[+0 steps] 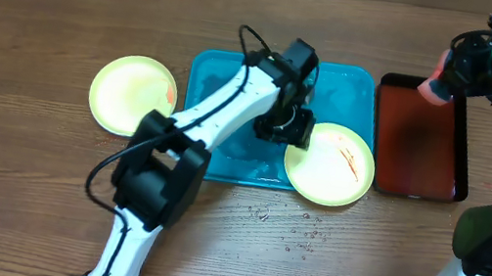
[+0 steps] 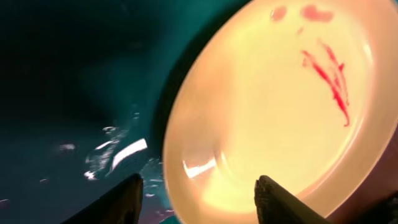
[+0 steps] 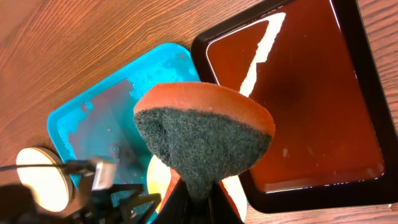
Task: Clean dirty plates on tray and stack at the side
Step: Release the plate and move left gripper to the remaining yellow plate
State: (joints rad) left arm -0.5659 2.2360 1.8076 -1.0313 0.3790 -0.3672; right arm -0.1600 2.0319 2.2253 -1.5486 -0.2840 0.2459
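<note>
- Overhead view takes in part of the wooden table (image 1: 11,180). The tray (image 1: 221,80), turquoise with rounded corners, lies at its middle, and the white left arm (image 1: 222,104) hides much of the tray's floor.
- Only the right wrist view shows that floor clearly: wet, with dull, darker patches of water.
- A dark red tray (image 1: 421,136) with a black rim lies just right of the tray, the two all but touching.
- The smeared plate (image 1: 329,164), pale yellow with a lime rim, overlaps the tray's near right corner and juts out over the table. The left wrist view shows its red streaks close up, though the frame cuts off its right side.
- A second plate (image 1: 132,94) of the same colours sits on the table just left of the tray, with a small reddish mark on the edge facing it.
- The left gripper (image 2: 198,186) hangs over the tray's right half. Its fingers (image 2: 127,199) stand parted with the smeared plate's rim between them; whether they touch it cannot be told.
- The right gripper (image 3: 194,196), beyond the tray's far right corner, is clamped on a sponge (image 3: 205,130), orange-backed with a dark green scouring face.
- Water droplets (image 1: 286,229) dot the table just in front of the tray.
</note>
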